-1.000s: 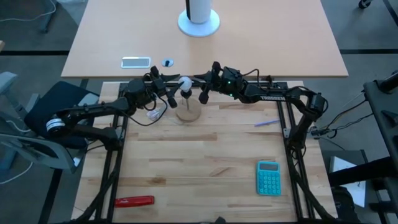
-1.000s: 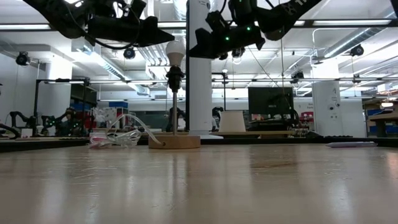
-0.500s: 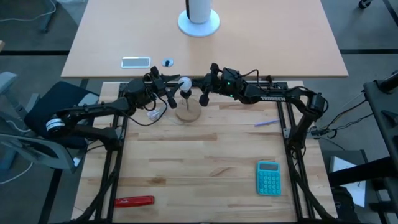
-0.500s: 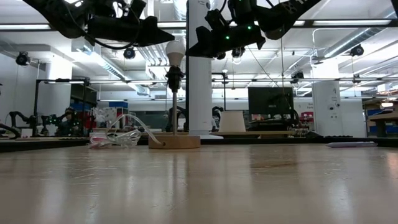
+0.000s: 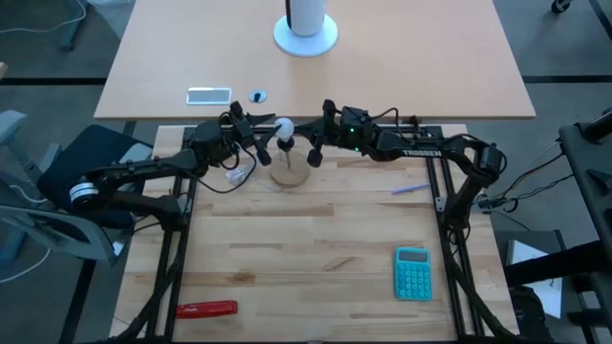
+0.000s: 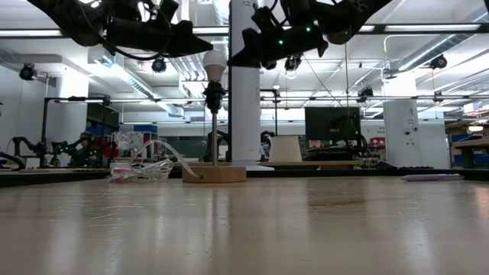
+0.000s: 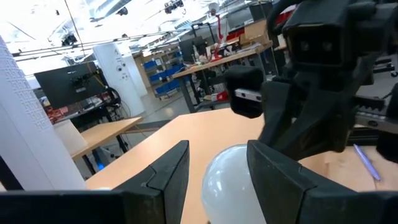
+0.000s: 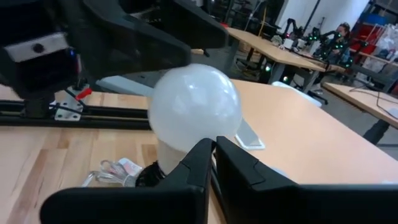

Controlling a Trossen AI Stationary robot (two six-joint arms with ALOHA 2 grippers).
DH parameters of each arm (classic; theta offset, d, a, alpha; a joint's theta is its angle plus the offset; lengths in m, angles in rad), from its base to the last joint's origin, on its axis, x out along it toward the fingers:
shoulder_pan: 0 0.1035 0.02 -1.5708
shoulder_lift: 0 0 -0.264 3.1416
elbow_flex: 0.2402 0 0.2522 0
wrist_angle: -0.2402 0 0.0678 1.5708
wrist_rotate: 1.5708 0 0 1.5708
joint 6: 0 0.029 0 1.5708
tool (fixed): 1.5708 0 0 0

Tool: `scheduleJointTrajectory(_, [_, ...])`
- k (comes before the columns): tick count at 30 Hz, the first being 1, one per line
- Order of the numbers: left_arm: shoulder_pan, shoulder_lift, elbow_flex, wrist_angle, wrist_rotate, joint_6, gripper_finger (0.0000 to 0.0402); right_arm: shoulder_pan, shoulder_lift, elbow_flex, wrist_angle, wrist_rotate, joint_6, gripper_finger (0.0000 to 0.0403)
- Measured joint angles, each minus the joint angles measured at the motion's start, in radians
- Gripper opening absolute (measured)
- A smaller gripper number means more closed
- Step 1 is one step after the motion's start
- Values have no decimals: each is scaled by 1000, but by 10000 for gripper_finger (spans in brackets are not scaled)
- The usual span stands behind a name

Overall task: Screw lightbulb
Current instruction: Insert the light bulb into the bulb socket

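Observation:
The white lightbulb stands upright on a dark socket and thin stem above the round wooden disc stand, at the table's far middle. The low view shows the bulb over the disc. My left gripper is open at the bulb's left, with one finger on each side of the bulb's rounded top. My right gripper is shut and hovers close to the bulb's right side. My left gripper comes level from the table's left, its open fingers on either side of the bulb's rounded top. I cannot tell whether they touch it. My right gripper's shut fingertips lie close to the bulb's lower side. I cannot tell whether they touch it.
A clear bundled power cord lies left of the disc. A pen, a teal calculator and a red tool lie nearer the front. The far table holds a phone and a white round base.
My right gripper has crept a little toward the table's front, at about the same height. The bulb and my left gripper have stayed where they were.

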Motion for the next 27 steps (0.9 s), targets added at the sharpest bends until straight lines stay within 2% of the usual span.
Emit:
scheduleJointTrajectory(8, [0, 1, 0, 1, 1, 0, 155, 16, -16, 0, -33, -19, -1, 12])
scheduleJointTrajectory(14, [-1, -25, 0, -25, 3, -9, 155, 13, -17, 0, -37, 51, -14, 11])
scheduleJointTrajectory(18, [-1, -47, -1, -51, 4, -10, 155, 13, -17, 0, -39, 55, -18, 11])
scheduleJointTrajectory(24, [-1, -46, -2, -46, 5, -10, 155, 12, -17, 0, -36, 133, -27, 11])
scheduleJointTrajectory(27, [-1, -43, -2, -42, 6, -10, 155, 12, -17, 0, -30, 137, -29, 8])
